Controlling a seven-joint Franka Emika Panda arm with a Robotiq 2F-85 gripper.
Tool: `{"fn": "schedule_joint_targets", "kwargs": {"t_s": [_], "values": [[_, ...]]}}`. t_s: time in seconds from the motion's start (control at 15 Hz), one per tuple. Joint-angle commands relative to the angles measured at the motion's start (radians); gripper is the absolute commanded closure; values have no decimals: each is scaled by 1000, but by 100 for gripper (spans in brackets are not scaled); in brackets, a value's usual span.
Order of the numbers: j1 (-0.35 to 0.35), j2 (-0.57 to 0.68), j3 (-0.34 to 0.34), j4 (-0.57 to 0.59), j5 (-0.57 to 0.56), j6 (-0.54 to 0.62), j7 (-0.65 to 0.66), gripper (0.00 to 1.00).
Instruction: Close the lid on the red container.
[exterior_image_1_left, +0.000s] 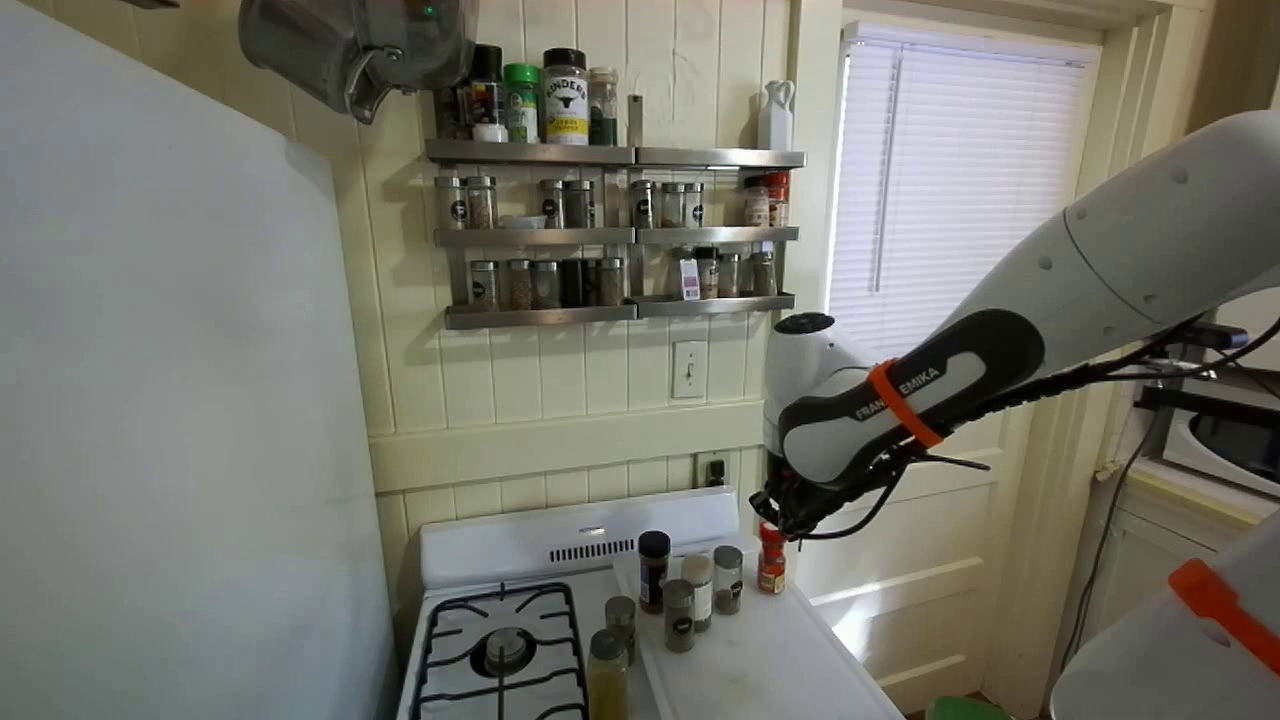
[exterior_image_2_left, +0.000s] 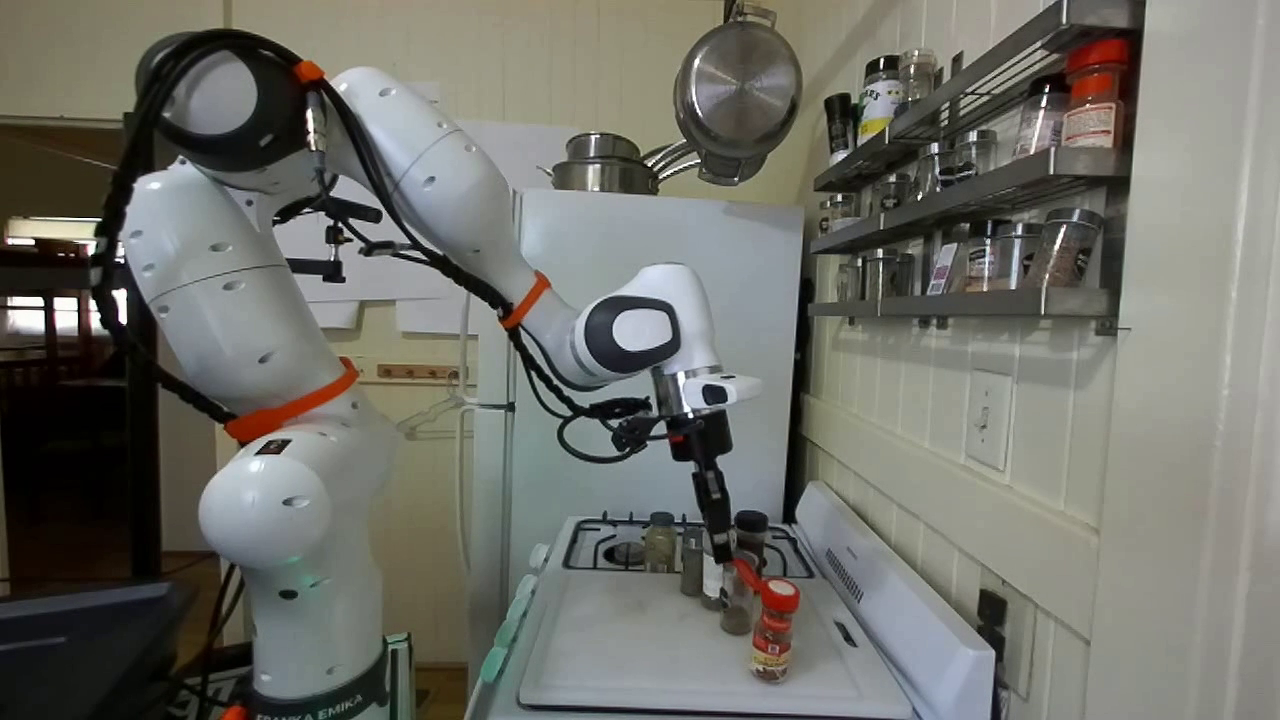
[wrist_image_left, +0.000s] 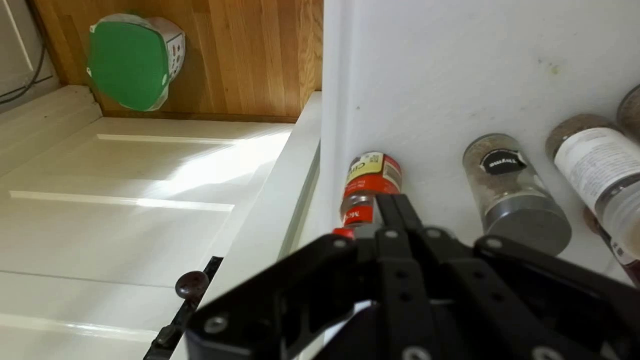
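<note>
The red container is a small jar with a red cap and a red and yellow label. It stands upright on the white stove cover in both exterior views (exterior_image_1_left: 771, 570) (exterior_image_2_left: 771, 645), and its side shows in the wrist view (wrist_image_left: 369, 182). A red lid flap (exterior_image_2_left: 747, 575) sticks up at a slant from the cap, towards the gripper. My gripper (exterior_image_2_left: 722, 553) points down beside this flap, with its tips shut together and nothing seen between them. In the wrist view the fingertips (wrist_image_left: 392, 198) hide part of the jar and most of its cap. I cannot tell whether they touch the flap.
A thyme bottle (wrist_image_left: 502, 165) with a grey cap stands close beside the jar. Several more spice bottles (exterior_image_1_left: 679, 615) stand towards the burner grate (exterior_image_1_left: 505, 650). The stove's back panel (exterior_image_2_left: 890, 590) rises behind. Spice shelves (exterior_image_1_left: 540, 237) hang on the wall above.
</note>
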Motion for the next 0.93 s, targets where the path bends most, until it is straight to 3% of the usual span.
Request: {"fn": "schedule_joint_targets", "kwargs": {"t_s": [0.0,0.87], "values": [[-5,28,8,15,-29,3,26,100],[2,41,9,32,-52,-2,26,100]]}}
